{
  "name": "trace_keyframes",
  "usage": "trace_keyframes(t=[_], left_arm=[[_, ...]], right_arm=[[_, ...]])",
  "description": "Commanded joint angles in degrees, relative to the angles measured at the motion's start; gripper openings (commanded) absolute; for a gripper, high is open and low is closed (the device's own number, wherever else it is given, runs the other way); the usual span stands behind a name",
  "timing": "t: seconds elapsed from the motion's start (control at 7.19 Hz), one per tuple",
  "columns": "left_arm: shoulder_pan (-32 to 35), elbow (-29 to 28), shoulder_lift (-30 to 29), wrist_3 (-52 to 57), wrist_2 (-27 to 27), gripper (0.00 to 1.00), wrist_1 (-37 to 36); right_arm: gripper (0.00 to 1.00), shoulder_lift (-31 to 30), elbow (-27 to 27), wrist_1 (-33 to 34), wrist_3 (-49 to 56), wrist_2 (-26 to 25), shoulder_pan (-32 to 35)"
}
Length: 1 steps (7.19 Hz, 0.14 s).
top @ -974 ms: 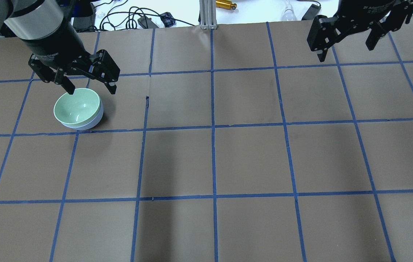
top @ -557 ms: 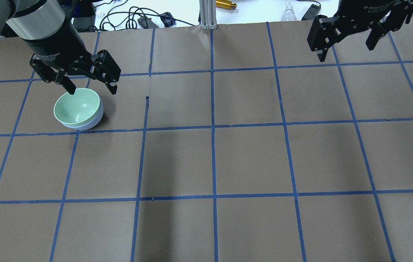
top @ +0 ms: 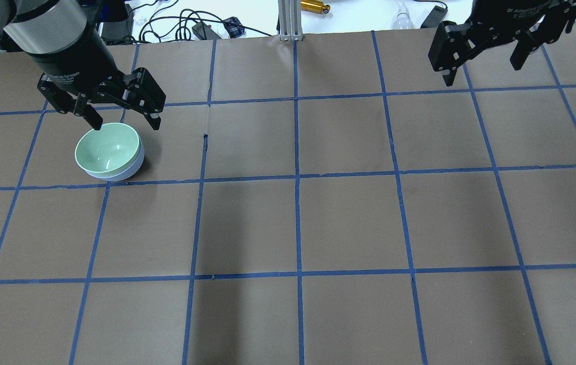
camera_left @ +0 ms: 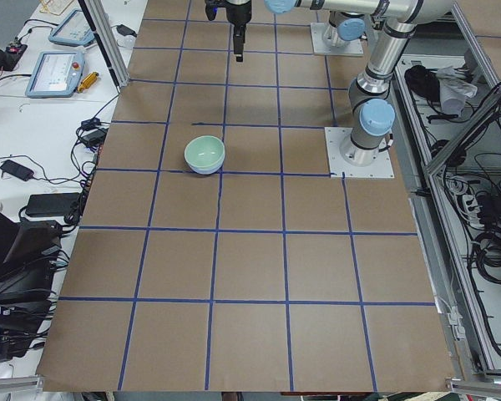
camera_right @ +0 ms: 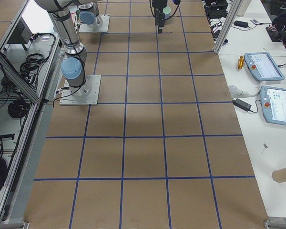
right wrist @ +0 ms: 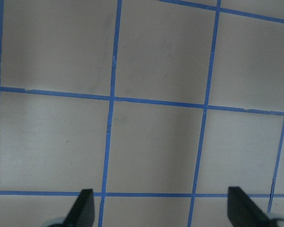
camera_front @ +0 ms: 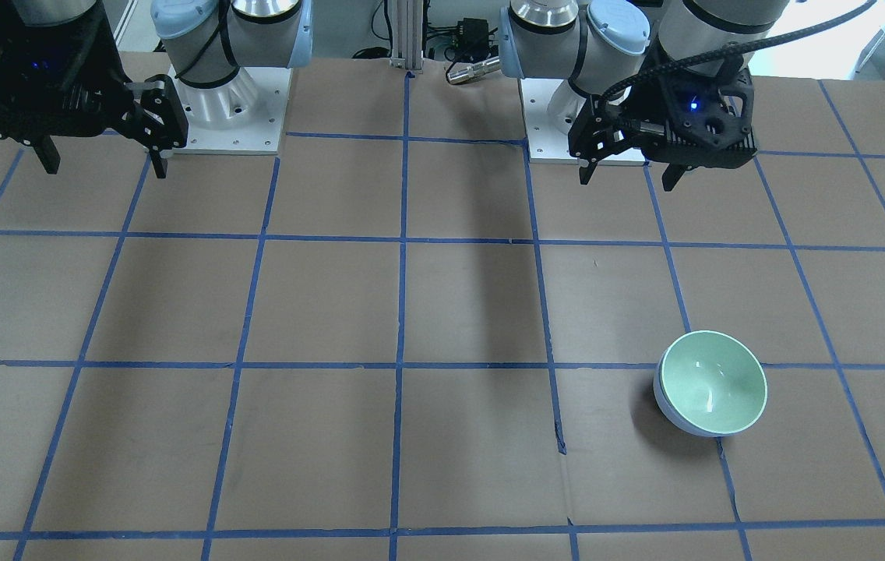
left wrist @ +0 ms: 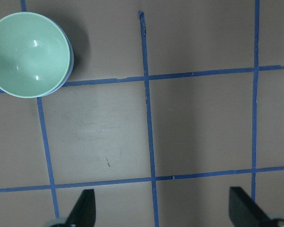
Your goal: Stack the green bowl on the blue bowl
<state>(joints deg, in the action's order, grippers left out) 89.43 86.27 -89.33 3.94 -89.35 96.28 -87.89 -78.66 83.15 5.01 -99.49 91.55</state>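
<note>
green bowl [top: 107, 151] sits nested in blue bowl [top: 135, 168], stack on the robot's left half of the tabletop [top: 349, 223]. Left gripper [top: 126, 124] hangs above, on the robot's side of the stack, not touching. Right gripper [top: 481, 73] well apart, over the right half.

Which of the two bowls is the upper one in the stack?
The green bowl: its whole inside shows, nested in the blue bowl, of which only a sliver of outer wall peeks out beneath.
</note>
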Motion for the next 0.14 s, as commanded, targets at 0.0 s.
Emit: trace_keyframes(t=[0.0], left_arm=[[-0.05,0.21,0.12,0.01,0.22,1.00,0.05]], right_arm=[[1.00,0.00,0.00,0.00,0.00,0.00,-0.06]])
